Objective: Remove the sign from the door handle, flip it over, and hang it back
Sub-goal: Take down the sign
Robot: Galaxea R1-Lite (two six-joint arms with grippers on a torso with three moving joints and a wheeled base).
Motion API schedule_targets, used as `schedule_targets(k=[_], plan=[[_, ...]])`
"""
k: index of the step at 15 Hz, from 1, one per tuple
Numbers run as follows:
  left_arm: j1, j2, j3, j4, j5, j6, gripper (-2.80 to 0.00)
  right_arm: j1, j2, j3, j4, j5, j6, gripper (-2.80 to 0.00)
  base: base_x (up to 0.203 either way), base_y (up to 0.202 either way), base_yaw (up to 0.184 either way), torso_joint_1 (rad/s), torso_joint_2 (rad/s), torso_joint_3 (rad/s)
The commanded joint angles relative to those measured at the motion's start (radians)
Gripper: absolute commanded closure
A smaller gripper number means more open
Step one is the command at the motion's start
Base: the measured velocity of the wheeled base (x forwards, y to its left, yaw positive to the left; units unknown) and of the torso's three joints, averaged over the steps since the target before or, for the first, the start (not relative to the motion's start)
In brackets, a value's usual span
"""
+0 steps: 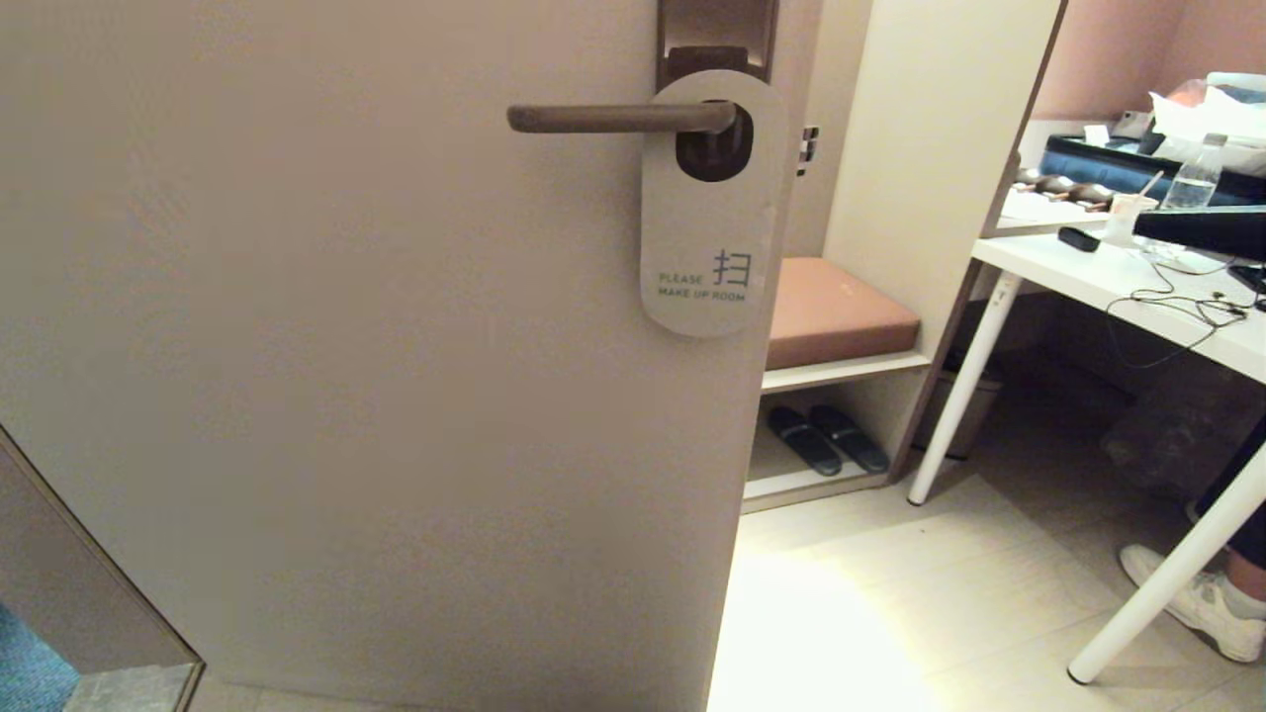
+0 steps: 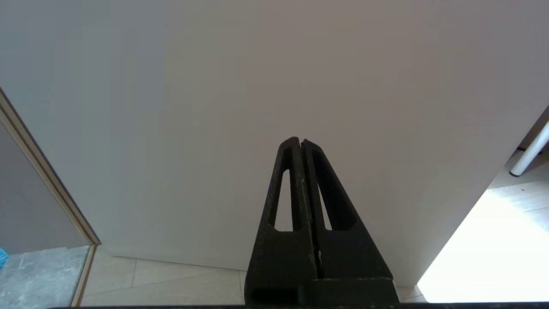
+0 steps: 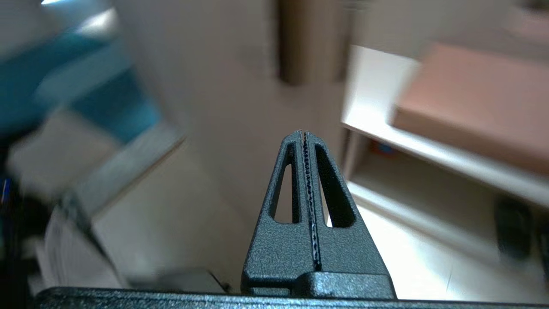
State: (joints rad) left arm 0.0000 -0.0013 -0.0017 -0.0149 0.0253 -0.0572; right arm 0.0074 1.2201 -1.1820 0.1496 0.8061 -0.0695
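Jaws of both grippers pressed together, nothing between them. Head view: left arm out of sight, right gripper just in sight at the far right edge; sign (image 1: pixel 710 222) hung on door handle (image 1: pixel 618 118), lever passing through its big hole, off-white face outward reading "PLEASE MAKE UP ROOM", card lying flat against door (image 1: pixel 326 376) and reaching down near the door's right edge. Backplate (image 1: pixel 716 35) partly covered by the sign's top. Beyond the door edge, brown cushion (image 1: pixel 839 309) on a white shelf (image 1: pixel 841 371), pair of dark slippers (image 1: pixel 829 438) on the lower level beneath. Further right, white desk (image 1: pixel 1108 282) carrying a water bottle (image 1: pixel 1195 178), cables and small items; white shoe (image 1: pixel 1202 598) of a person on the floor beside a desk leg. Left wrist view: left gripper (image 2: pixel 300 141) clenched, pointed at the plain lower face of the door, apart from it; door frame and tiled floor (image 2: pixel 171 279) at the edges. Right wrist view: right gripper (image 3: pixel 303 134) clenched, serrated pads meeting along the centre line, aimed toward the door's edge with cushion and shelf to one side; surroundings smeared by motion blur, sign not discernible there.
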Motion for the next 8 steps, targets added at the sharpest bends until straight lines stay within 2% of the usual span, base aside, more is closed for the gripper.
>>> schedule_targets(k=[1,3,8], plan=[[0.0,0.001,0.0,0.0,0.001,-0.001,0.0,0.011,0.068,-0.013,0.002,0.069,-0.082,0.0,0.0,0.0,0.0,0.0,0.0,0.0],[0.0,0.001,0.0,0.0,0.001,-0.001,0.0,0.032,0.122,-0.018,-0.008,0.121,-0.122,0.0,0.0,0.0,0.0,0.0,0.0,0.0],[0.0,0.001,0.0,0.0,0.001,-0.001,0.0,0.048,0.274,-0.077,-0.134,0.179,-0.205,0.0,0.0,0.0,0.0,0.0,0.0,0.0]])
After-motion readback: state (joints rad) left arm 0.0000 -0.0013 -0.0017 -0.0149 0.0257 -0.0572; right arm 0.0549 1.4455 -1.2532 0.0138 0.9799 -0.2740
